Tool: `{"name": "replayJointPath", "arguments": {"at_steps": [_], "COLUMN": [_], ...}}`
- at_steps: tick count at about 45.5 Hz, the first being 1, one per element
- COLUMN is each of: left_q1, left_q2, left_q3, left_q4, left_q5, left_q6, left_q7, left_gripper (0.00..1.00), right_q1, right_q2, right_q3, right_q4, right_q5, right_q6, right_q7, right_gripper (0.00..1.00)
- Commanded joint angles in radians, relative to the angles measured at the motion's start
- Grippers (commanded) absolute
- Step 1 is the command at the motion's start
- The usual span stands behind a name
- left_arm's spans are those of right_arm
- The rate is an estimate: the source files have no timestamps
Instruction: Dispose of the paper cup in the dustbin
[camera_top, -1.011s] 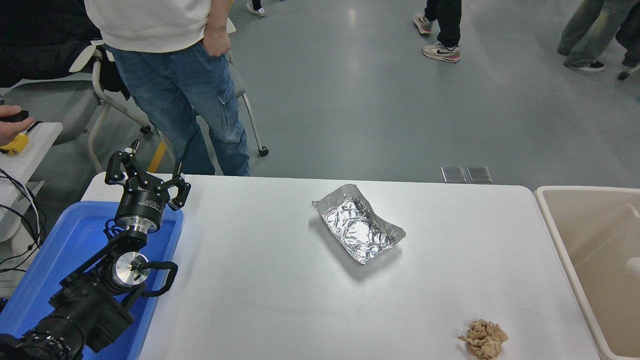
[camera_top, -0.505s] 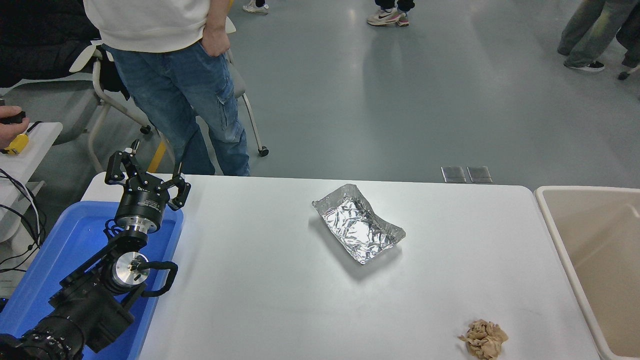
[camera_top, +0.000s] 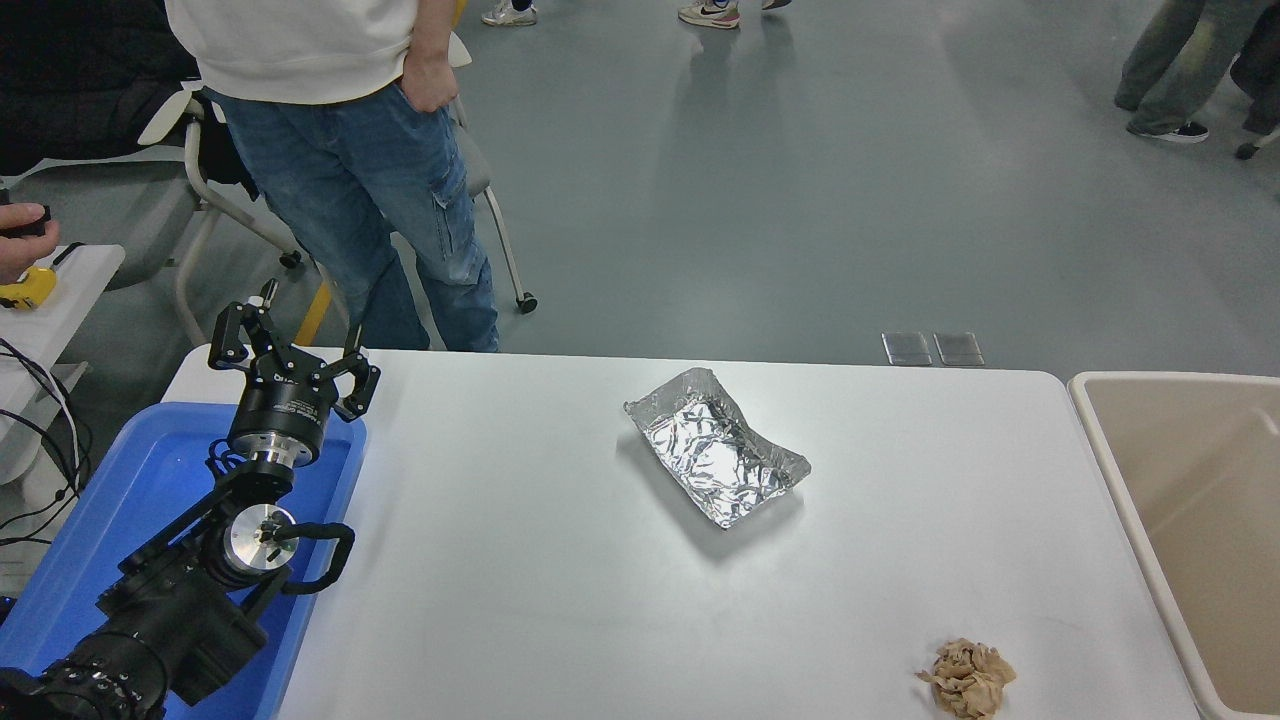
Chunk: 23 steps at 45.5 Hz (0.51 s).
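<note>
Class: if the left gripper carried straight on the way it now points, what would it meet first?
The left gripper points away past the white table's far edge. Probably the standing person's jeans come first, though depth is unclear.

Foil tray (camera_top: 717, 444) mid-table (camera_top: 520, 600); paper wad (camera_top: 967, 677) near right; dustbin (camera_top: 1110, 450) beyond edge

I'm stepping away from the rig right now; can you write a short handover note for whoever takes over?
Left claw: open, holding nothing, parked above the blue plastic tub at the table's left end.
Right arm: out of view.
Dustbin: off the table's right end.
Paper cup: not visible on the table, and not in the part of the bin that shows.
Still on the white table: silver foil tray, crumpled brown paper wad.
Left: confirm the cup went in.
</note>
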Motion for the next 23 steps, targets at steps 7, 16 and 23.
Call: {"name": "replayJointPath", "arguments": {"at_steps": [7,16,23], "left_q1": [0.0,0.0,0.0], "left_q2": [-0.001,0.0,0.0], "left_q3": [0.0,0.0,0.0], "left_q4": [0.0,0.0,0.0], "left_q5": [0.0,0.0,0.0], "left_q6": [0.0,0.0,0.0], "left_q7": [0.0,0.0,0.0], "left_gripper": [1.0,1.0,1.0], "right_q1": [-0.014,-0.054,-0.107], "right_q2": [-0.204,-0.259,-0.215], "right_q3": [0.199,0.309,0.351], "right_q4": [0.421,0.613,0.734], "right_q5": [0.063,0.037,-0.118], "right_q6": [0.02,0.022,0.02], "right_q7": [0.011,0.072,0.223], "right_gripper": [0.99,0.99,0.99]}}
